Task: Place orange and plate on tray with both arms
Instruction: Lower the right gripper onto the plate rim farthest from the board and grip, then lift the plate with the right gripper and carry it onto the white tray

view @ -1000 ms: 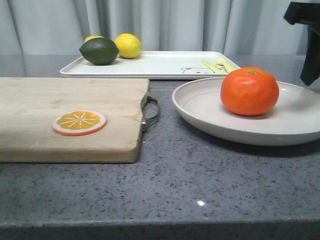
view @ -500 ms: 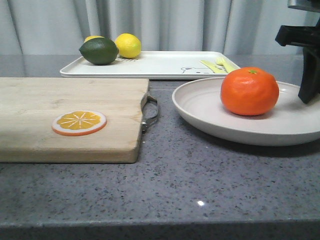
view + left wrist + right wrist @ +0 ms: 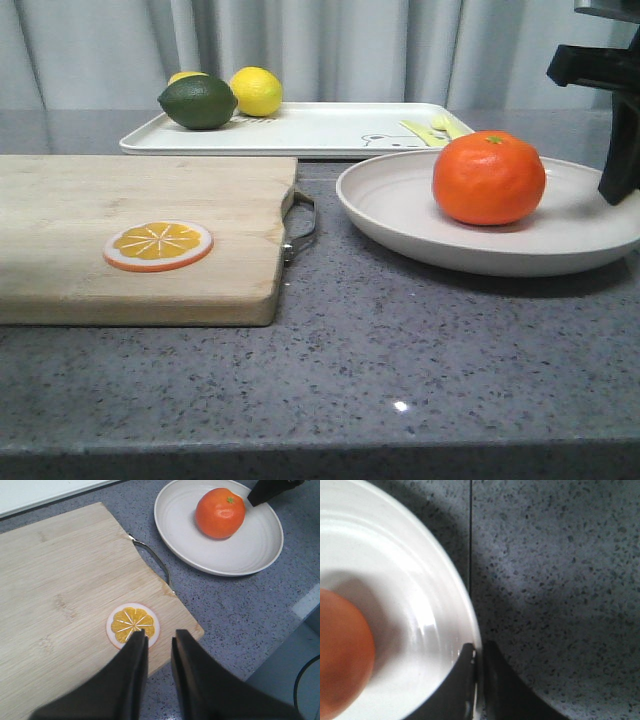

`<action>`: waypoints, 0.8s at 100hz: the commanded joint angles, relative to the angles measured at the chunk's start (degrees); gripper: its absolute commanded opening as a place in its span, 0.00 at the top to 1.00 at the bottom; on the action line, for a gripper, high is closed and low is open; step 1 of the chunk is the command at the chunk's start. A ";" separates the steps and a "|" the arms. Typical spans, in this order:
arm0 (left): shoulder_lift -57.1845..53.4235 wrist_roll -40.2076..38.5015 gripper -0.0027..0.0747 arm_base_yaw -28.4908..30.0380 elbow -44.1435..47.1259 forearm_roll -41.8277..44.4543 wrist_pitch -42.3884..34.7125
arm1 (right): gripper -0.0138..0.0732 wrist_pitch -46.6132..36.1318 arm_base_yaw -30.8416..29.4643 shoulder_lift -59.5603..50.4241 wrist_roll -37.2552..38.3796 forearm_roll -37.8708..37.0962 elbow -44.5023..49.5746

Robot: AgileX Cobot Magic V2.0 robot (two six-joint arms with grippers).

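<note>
While my right gripper (image 3: pixel 479 680) pinches the rim of the plate (image 3: pixel 400 215), one finger inside and one outside, I judge the carry to the tray (image 3: pixel 320 128) is the step in hand. The orange (image 3: pixel 489 177) sits in the plate, so the next move calls for a level lift, or it may roll. Beyond the plate, the tray holds a lemon (image 3: pixel 256 90), an avocado (image 3: pixel 198 101) and pale cutlery (image 3: pixel 436 127). My left gripper (image 3: pixel 159 647) hangs nearly closed and empty above the cutting board (image 3: pixel 120 225), over the orange slice (image 3: pixel 133 624) beside the plate.
</note>
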 commanded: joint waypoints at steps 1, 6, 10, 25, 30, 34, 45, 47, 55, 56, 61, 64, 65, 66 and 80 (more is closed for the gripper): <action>-0.59 -0.57 0.82 0.17 -1.59 -0.91 -3.89 | 0.91 -0.79 -0.58 -2.02 -0.49 1.44 -2.24; -0.59 -0.57 0.82 0.17 -1.59 -0.91 -3.89 | 0.91 -0.50 -0.79 -2.28 -0.49 1.90 -3.02; -0.59 -0.57 0.82 0.17 -1.59 -0.91 -3.89 | 0.91 -0.16 -0.86 -2.36 -0.49 2.12 -3.76; -0.59 -0.57 0.82 0.17 -1.59 -0.91 -3.89 | 0.91 1.35 -0.86 -2.18 -1.91 3.72 -8.62; -0.59 -0.57 0.82 0.17 -1.59 -0.91 -3.89 | 0.91 1.39 -0.86 -1.77 -2.22 4.42 -10.44; -0.59 -0.57 0.82 0.17 -1.59 -0.91 -3.89 | 0.91 1.39 -0.86 -1.10 -2.35 4.98 -12.14; -0.59 -0.57 0.82 0.17 -1.59 -0.91 -3.89 | 0.91 2.50 -0.86 1.84 -3.08 7.07 -17.55; -0.59 -0.57 0.82 0.17 -1.59 -0.91 -3.89 | 0.91 2.87 -0.86 2.61 -3.58 7.49 -18.74; -0.59 -0.57 0.82 0.17 -1.59 -0.91 -3.89 | 0.91 4.98 -0.79 6.24 -4.09 8.49 -24.03; -0.59 -0.57 0.82 0.17 -1.59 -0.91 -3.89 | 0.91 5.13 -0.79 6.55 -4.09 8.47 -24.49; -0.59 -0.57 0.82 0.17 -1.59 -0.91 -3.89 | 0.91 6.19 -0.79 8.86 -4.09 8.79 -27.73; -0.59 -0.57 0.82 0.17 -1.59 -0.91 -3.89 | 0.91 6.73 -0.79 10.19 -4.09 8.82 -29.68; -0.59 -0.57 0.82 0.17 -1.59 -0.91 -3.89 | 0.91 6.87 -0.79 10.86 -4.09 8.82 -30.65; -0.59 -0.57 0.82 0.17 -1.59 -0.91 -3.89 | 0.91 7.14 -0.79 11.20 -4.09 8.82 -31.12; -0.59 -0.57 0.82 0.17 -1.59 -0.91 -3.89 | 0.91 8.29 -0.68 17.96 -4.09 9.80 -40.97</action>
